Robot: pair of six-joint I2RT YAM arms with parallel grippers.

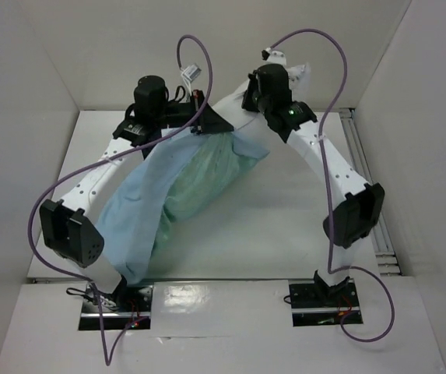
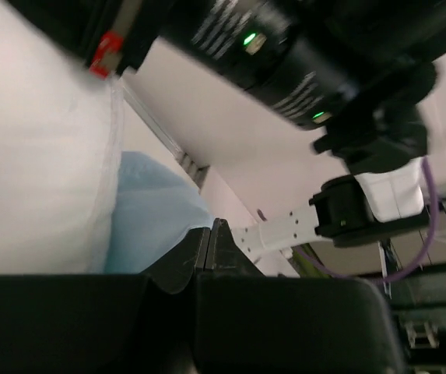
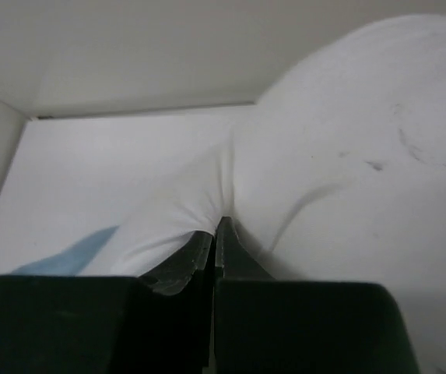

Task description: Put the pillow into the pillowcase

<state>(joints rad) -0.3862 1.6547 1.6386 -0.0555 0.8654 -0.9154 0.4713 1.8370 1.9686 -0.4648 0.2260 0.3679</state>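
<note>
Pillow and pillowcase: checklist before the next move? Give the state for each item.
1. Right gripper grips the pillow: ok, white fabric gathers into its shut fingers.
2. Left gripper grips the pillowcase: cannot tell. The fingers are shut and blue cloth lies beside them, but no pinch is visible.
3. Pillowcase mouth held open: cannot tell, the arms hide it in the top view.
4. Pillow fully inside: not ok, both wrist views show bare white fabric.
</note>
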